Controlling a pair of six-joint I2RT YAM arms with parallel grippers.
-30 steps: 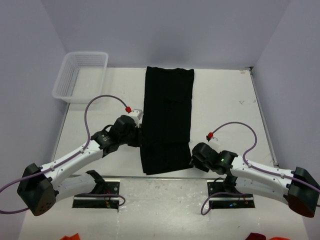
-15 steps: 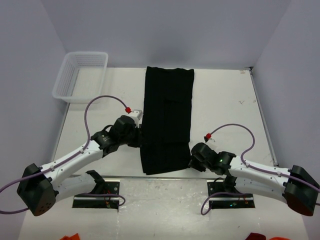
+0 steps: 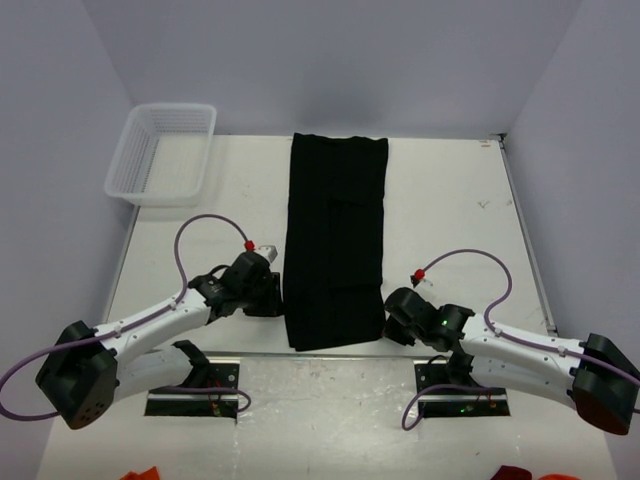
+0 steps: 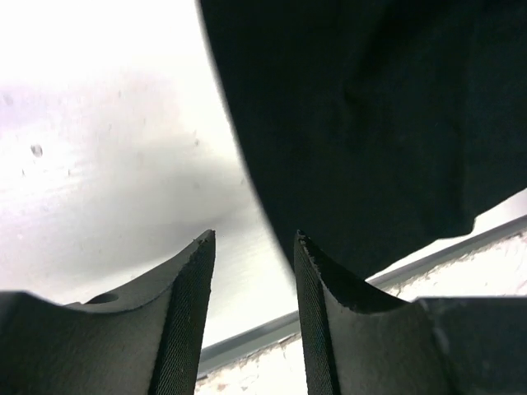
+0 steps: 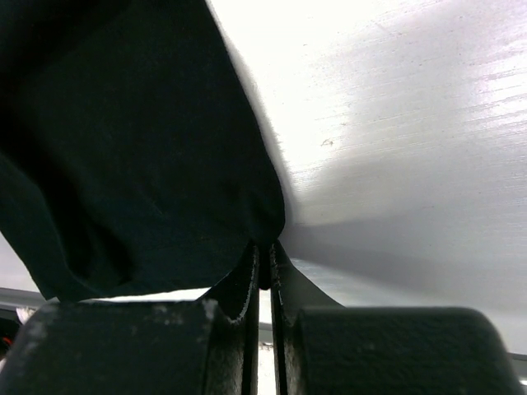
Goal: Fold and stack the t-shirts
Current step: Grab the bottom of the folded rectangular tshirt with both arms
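White table top point(image 3: 450, 200), with pale purple walls around it. A long black cloth t-shirt point(image 3: 335, 230) lies in the middle of the table. It is folded into a thin strip that runs from the near edge toward the far edge. A white plastic mesh basket point(image 3: 125, 165) sits in the far left corner, well apart from the t-shirt.

The right gripper point(image 5: 265, 245) is squeezed tight on the near right corner of the t-shirt. The left gripper point(image 4: 251, 239) is low beside the near left corner. Its jaws are apart with only bare table between them, and the cloth edge is just ahead.

I think the sides are folded in and the strip now needs folding in half. Next, the left gripper should slide onto its corner and pinch it. Then both can lift the near end and carry it to the far end together, so the cloth does not twist.
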